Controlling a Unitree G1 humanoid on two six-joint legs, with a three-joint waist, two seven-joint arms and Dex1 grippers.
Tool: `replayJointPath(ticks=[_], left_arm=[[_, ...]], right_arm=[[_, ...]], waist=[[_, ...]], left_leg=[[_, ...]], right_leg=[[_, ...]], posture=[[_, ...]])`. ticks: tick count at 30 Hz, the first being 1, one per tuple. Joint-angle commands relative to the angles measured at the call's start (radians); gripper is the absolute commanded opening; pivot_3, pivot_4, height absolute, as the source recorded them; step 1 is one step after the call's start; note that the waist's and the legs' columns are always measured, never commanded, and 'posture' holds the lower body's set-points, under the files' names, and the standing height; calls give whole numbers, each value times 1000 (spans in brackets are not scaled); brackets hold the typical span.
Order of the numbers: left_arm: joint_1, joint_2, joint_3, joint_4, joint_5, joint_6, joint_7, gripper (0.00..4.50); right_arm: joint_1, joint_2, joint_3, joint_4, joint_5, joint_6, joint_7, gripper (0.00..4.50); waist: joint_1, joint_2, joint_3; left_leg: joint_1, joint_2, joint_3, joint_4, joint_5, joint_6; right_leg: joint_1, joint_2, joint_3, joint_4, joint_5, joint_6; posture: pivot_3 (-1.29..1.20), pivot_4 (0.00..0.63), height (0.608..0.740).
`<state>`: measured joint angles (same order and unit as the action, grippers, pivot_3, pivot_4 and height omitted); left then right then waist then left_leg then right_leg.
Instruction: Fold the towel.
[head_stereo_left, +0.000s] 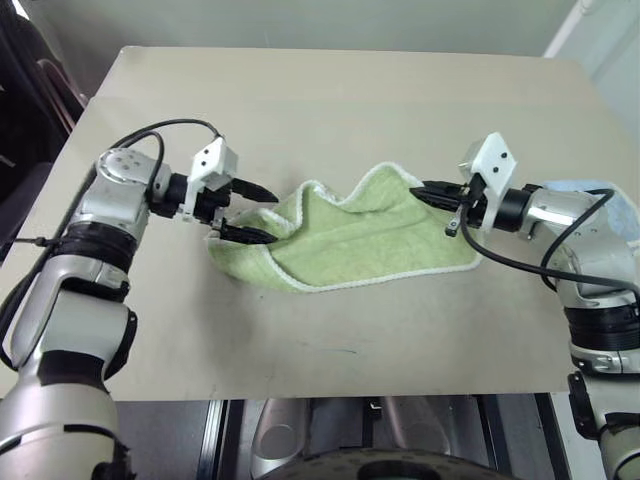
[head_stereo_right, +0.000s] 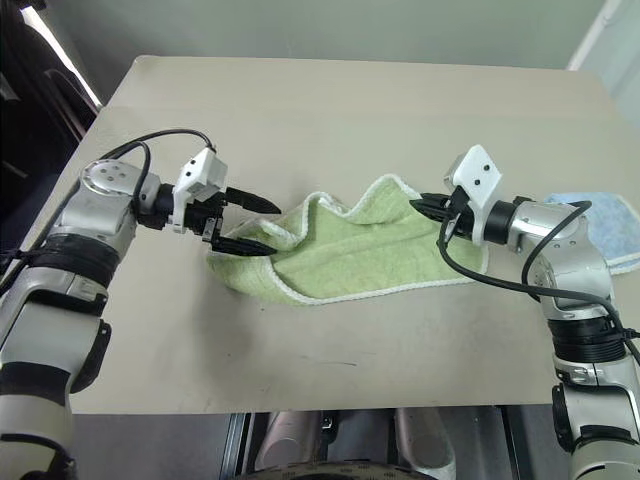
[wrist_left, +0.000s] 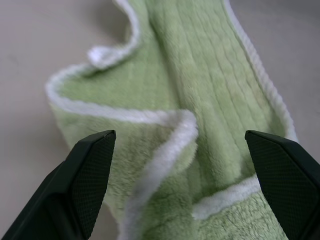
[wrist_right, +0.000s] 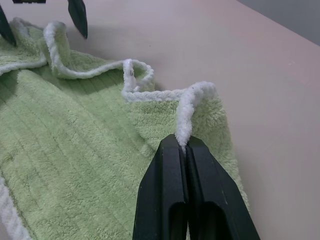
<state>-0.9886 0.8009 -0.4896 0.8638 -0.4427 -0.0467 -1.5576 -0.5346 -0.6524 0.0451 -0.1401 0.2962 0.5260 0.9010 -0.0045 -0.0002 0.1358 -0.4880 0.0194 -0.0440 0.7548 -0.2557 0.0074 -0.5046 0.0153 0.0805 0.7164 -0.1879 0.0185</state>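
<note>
1. The towel (head_stereo_left: 350, 235), light green with a white stitched edge, lies crumpled near the middle of the beige bench (head_stereo_left: 330, 100), stretched between the two arms.
2. Its upper layer is rumpled into waves: the white edge rises in a peak near the left end and another near the right end, with a dip between them.
3. The lower edge of the towel rests flat on the bench and curves from the left end round to the right corner.
4. The left end effector (head_stereo_left: 258, 212) sits at the towel's left end with its two black fingers spread wide, one above the cloth and one lower, beside the folded edge.
5. In the left wrist view the fingers (wrist_left: 90, 175) stand well apart on either side of a raised fold of white edging, and neither is seen pressing on the cloth.
6. The right end effector (wrist_right: 185, 150) is clamped tight on the towel's right corner; the right wrist view shows the white edge pinched between the two closed fingers, which lift it slightly off the bench.
7. A light blue cloth (head_stereo_right: 610, 225) lies on the bench at its right side, beyond the right arm and apart from the towel.
8. A black cable (head_stereo_left: 530, 268) loops from the right wrist down over the bench beside the towel's right corner.
</note>
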Motion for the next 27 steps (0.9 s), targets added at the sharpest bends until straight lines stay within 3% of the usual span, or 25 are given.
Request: replayJointPath(ticks=[1,8,13,21,27], left_arm=[[-42,6,-41,16,-30,-42,-57,4500],[-68,-16,-77,52,-48,-80,-57,4500],[-73,-16,-88,52,-77,-60,-57,2998],[-69,22,-135,39,-102,-67,-57,36],[-67,34,-146,58,-89,-108,-57,36]], right_arm=[[-4,-11,-14,-40,2,-6,-10,28],[-2,-13,-17,-38,-3,-7,-13,28],[2,-15,-22,-38,-1,-7,-14,0],[3,-16,-21,-39,-5,-13,-16,0],[2,-18,-22,-33,-10,-19,-20,0]], waist=[[0,0,0],[1,0,0],[1,0,0],[1,0,0],[3,0,0]], left_leg=[[0,0,0,0,0,0],[0,0,0,0,1,0],[0,0,0,0,1,0],[0,0,0,0,1,0],[-1,0,1,1,1,0]], right_leg=[[0,0,0,0,0,0],[0,0,0,0,0,1],[0,0,0,0,2,4],[0,0,0,0,2,4],[0,0,0,0,2,4]], posture=[[0,150,697],[0,150,697],[0,150,697],[0,150,697],[0,150,697]])
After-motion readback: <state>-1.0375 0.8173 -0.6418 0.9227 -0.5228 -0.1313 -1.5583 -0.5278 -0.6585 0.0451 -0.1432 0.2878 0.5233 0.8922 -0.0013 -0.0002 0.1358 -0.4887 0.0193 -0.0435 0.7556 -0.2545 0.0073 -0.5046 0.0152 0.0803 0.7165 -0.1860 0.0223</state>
